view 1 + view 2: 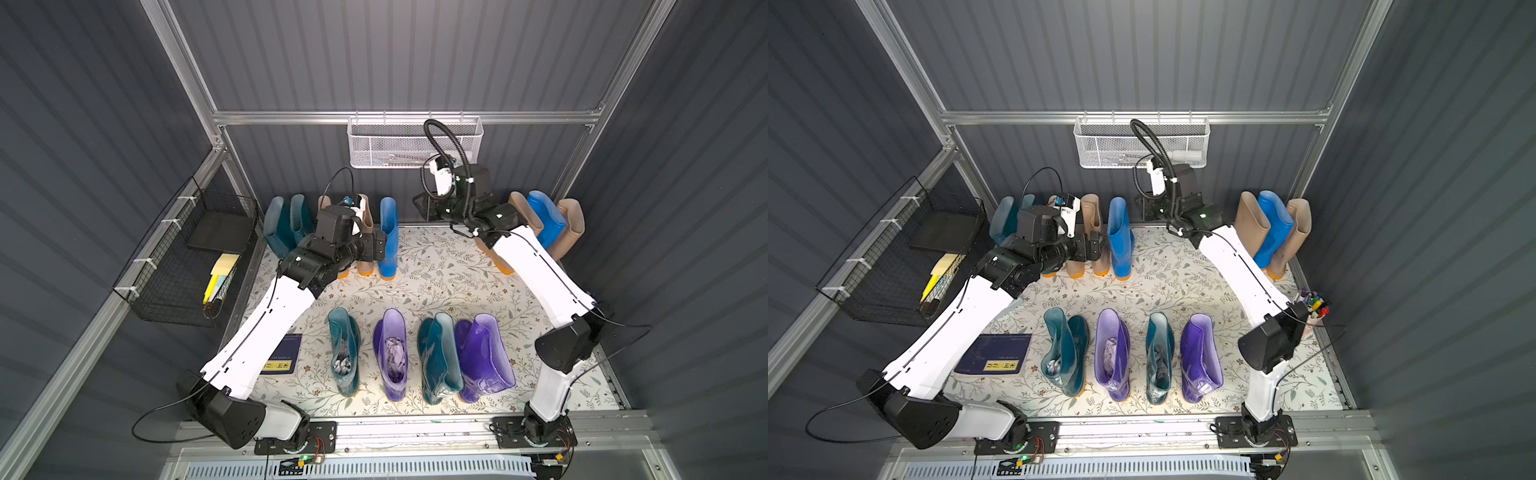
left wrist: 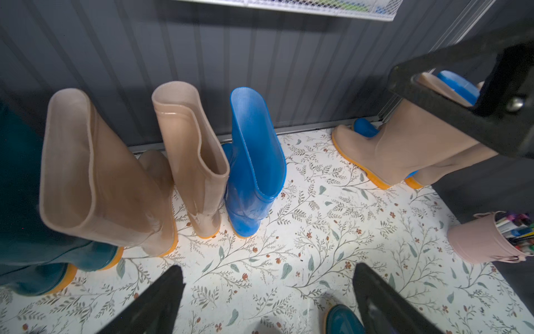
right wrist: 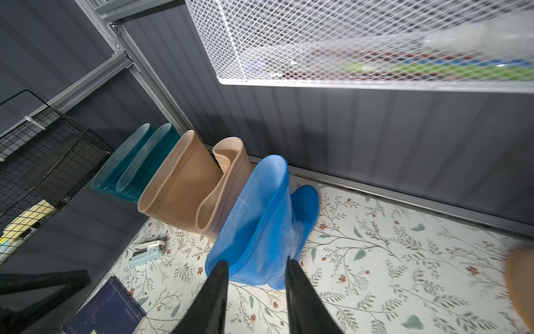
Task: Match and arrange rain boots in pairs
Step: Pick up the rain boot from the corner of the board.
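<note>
1. Along the back edge of the floral-patterned surface [image 1: 436,270], from the back left corner, stand two dark teal glossy rubber rain boots [image 1: 275,226], then two beige glossy rubber rain boots [image 2: 190,162], then one bright blue glossy rubber rain boot [image 1: 390,224]. All are upright on orange soles, like colours side by side, so this row reads as the sorted one
2. The right tool [image 3: 257,261] sits just beside that blue boot's open top, jaws partly apart and clamping nothing. From the wrist view I cannot tell whether a tip touches the rim
3. The left tool [image 2: 267,270] hovers low in front of the beige and blue boots, spread wide and empty, probably on hand to steady a shaft that tips
4. In the back right corner the second bright blue boot [image 1: 546,220] leans wedged between a third beige boot [image 1: 524,212] and a fourth beige boot [image 1: 571,220], so its lone partner likely awaits it
5. Near the front edge a teal boot [image 1: 345,353], a purple glossy rubber boot [image 1: 392,353], another teal boot [image 1: 440,361] and another purple boot [image 1: 484,357] alternate, not yet matched
</note>
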Robot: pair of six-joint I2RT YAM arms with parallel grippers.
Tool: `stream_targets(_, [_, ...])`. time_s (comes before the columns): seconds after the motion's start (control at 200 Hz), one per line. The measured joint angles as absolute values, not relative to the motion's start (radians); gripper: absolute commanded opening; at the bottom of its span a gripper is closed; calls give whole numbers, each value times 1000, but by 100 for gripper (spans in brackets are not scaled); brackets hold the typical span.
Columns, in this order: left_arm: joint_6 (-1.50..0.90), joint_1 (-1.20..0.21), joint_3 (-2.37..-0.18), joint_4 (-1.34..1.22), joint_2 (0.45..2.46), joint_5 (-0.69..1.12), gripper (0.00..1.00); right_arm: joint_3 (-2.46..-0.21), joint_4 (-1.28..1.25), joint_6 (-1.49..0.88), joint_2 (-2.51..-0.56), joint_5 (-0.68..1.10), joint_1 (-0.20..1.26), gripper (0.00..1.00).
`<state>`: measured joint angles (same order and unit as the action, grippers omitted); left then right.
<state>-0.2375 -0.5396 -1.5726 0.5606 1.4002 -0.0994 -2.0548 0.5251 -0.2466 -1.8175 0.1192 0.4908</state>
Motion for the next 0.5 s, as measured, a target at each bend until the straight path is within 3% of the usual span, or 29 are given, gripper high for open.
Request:
stream_targets(0.25, [-257,-540,-1545,466,1393,35,94,-1916,559,-175,-1644,78,259,40])
stream_targets(0.5, [-286,-553,-1542,394,1427,142,94,-1882,603,-144,-1591,59,39,45])
